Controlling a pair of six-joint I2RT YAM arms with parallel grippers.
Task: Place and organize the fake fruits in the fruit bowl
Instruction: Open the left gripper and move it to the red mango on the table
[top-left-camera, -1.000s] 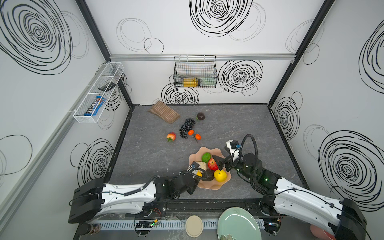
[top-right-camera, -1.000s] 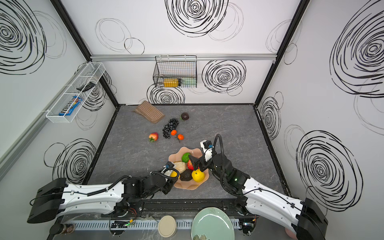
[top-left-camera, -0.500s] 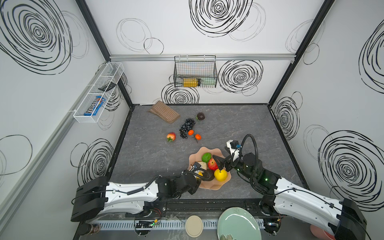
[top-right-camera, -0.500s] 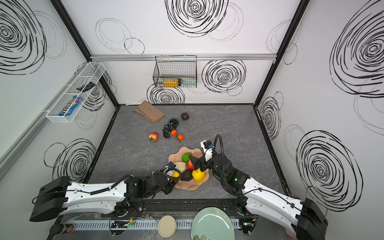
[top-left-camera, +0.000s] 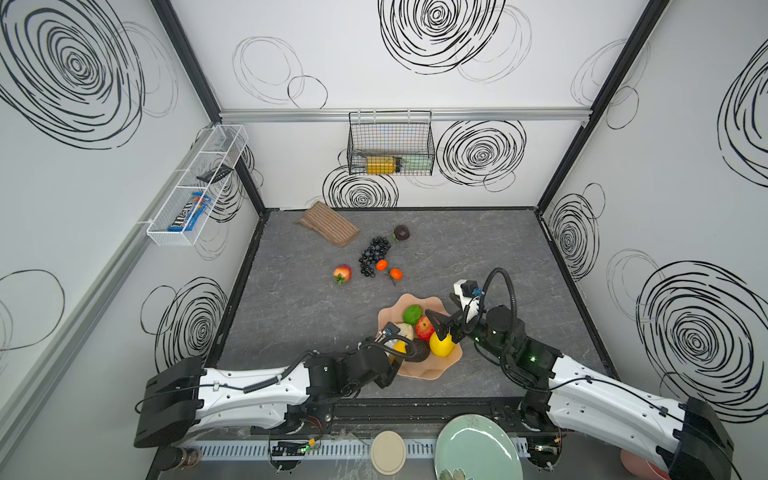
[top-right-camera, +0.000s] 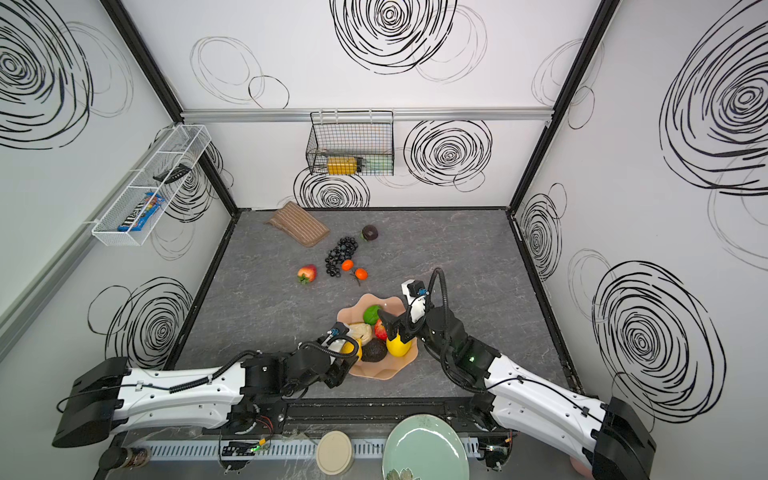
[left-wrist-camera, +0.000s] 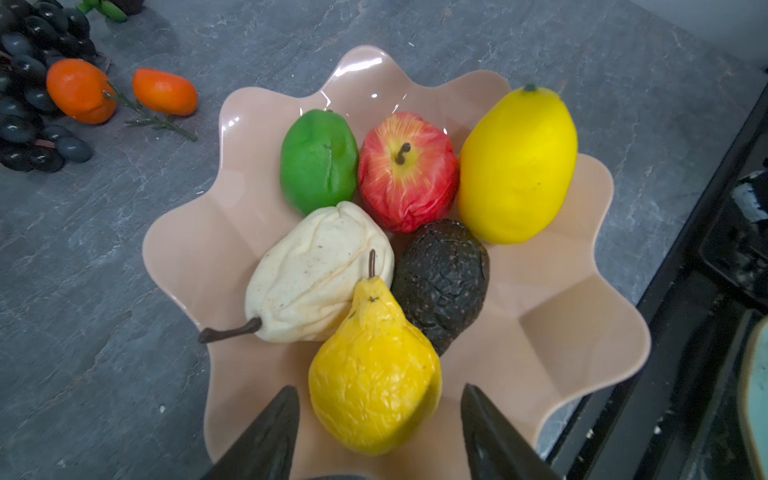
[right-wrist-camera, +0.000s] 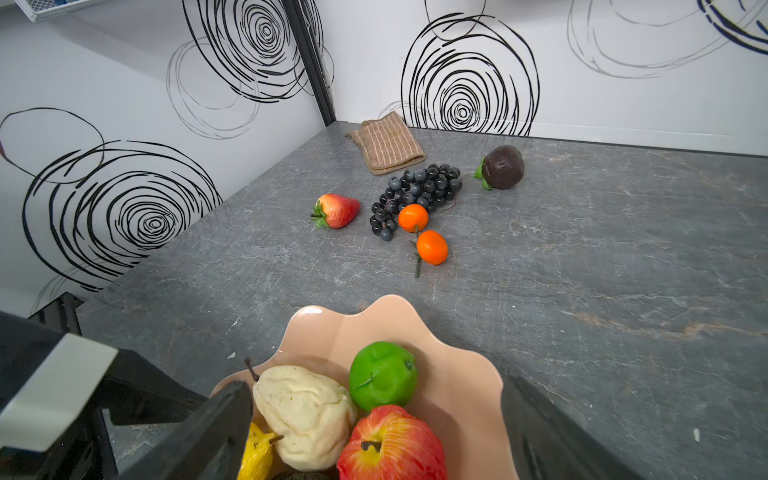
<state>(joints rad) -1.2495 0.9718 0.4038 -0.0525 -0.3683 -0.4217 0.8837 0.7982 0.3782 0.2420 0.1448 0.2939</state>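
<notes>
**Top views.** In both top views we find the wide, peach-pink, scalloped plastic fruit bowl (top-left-camera: 428, 371) at lower centre, with six fruits inside it. The left gripper (top-left-camera: 400, 348) sits at the bowl's lower-left rim. The right gripper (top-left-camera: 439, 329) hangs over the bowl's right half. On the grey stone-pattern table (top-left-camera: 478, 249), at upper centre and well apart from the bowl, lie five more fruits:
- the dark plastic grape bunch (top-left-camera: 373, 255)
- the red plastic strawberry (top-left-camera: 342, 273)
- two small orange tangerines (top-left-camera: 381, 264)
- a dark round fruit with green leaves (top-left-camera: 401, 232)

**Left wrist view.** The wrinkled yellow plastic pear (left-wrist-camera: 374, 374) rests in the bowl at lower centre. It lies between the left gripper's black fingers (left-wrist-camera: 270, 432), which stand apart with a gap on each side and hold nothing. We judge the step in hand to be setting down the pear. The next move calls for a straight retreat that does not nudge the pear, then a reach to the table fruits.

**Right wrist view.** The right gripper stands wide and empty above the glossy red apple (right-wrist-camera: 390, 444) and the green lime (right-wrist-camera: 382, 374) at the lower edge. It is pitched toward the grape bunch in the upper middle.
</notes>
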